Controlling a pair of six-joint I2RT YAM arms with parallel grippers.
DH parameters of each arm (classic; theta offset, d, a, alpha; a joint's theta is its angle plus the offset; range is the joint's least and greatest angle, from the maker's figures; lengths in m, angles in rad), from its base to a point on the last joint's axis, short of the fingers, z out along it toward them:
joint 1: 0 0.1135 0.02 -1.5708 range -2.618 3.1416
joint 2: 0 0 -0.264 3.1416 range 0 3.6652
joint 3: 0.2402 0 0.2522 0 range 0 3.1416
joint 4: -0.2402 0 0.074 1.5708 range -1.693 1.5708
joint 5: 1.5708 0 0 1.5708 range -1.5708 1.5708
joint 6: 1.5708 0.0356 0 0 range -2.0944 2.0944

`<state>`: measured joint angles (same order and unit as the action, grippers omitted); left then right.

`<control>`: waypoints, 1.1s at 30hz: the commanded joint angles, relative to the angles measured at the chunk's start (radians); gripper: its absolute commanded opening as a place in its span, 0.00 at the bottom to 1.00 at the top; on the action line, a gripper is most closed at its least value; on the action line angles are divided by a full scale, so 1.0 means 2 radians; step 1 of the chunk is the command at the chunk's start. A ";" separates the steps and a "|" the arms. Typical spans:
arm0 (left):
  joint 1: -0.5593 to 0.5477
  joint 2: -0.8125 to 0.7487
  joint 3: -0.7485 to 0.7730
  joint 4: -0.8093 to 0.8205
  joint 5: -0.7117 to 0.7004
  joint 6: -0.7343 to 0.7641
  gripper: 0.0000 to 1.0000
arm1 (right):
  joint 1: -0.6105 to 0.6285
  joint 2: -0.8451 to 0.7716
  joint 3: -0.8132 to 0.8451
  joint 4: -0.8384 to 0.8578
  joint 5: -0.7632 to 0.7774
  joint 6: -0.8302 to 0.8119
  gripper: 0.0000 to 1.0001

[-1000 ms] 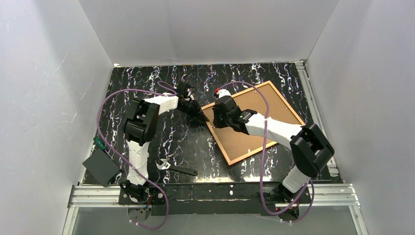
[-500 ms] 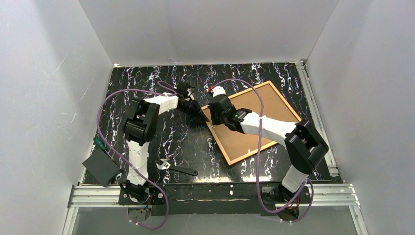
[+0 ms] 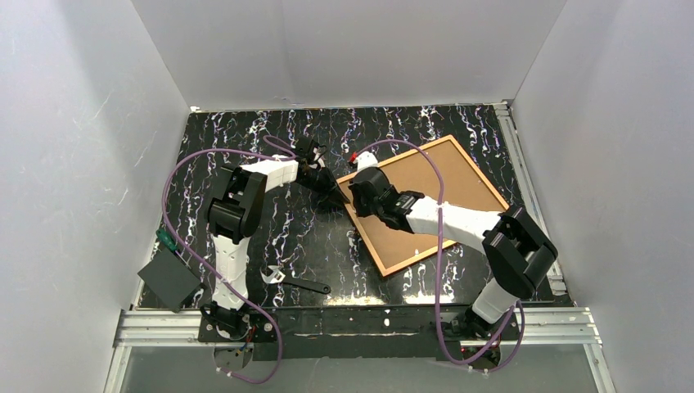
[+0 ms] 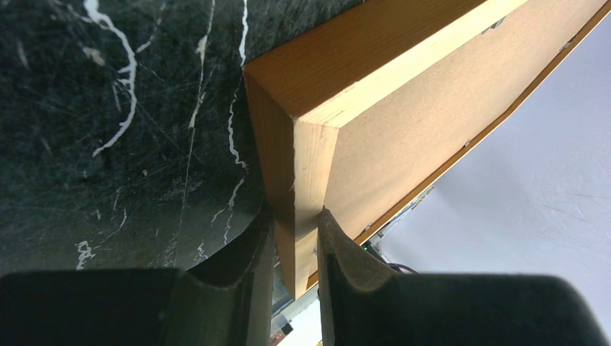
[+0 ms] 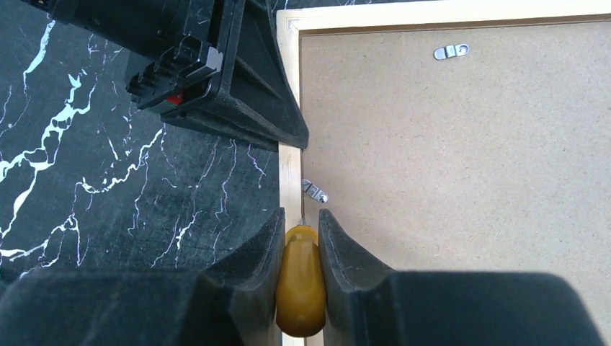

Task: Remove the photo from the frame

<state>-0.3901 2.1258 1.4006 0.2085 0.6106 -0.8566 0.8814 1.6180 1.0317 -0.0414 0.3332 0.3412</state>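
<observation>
The frame (image 3: 409, 260) lies face down right of centre on the black marble table. The photo's tan board back (image 3: 446, 176) faces up; its print side is hidden. My left gripper (image 3: 340, 195) is shut on the frame's left rail near the corner, one finger outside (image 4: 248, 252) and one on the board side (image 4: 339, 252) of the wood (image 4: 310, 166). My right gripper (image 3: 356, 210) hangs over the same rail just nearer, shut on a yellow tool handle (image 5: 300, 281). The tool's thin tip sits at the seam between rail (image 5: 290, 173) and board (image 5: 461, 180), beside a small metal clip (image 5: 314, 190).
A second metal clip (image 5: 450, 51) sits on the board near the far rail. A wrench (image 3: 295, 282) lies near the front edge by the left arm's base. A green-handled tool (image 3: 167, 240) and a black box (image 3: 168, 280) sit at the table's left edge. White walls enclose three sides.
My right wrist shifted up-left along the frame's left rail, then came back a little nearer. The left gripper and the frame have not moved.
</observation>
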 commanded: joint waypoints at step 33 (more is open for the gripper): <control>0.076 0.050 -0.037 0.022 0.164 -0.081 0.00 | 0.003 0.104 -0.004 0.373 0.038 -0.190 0.01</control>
<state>-0.2913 2.1654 1.3533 0.3031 0.7994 -0.9413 0.8967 1.8015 1.0142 0.4400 0.4049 0.0624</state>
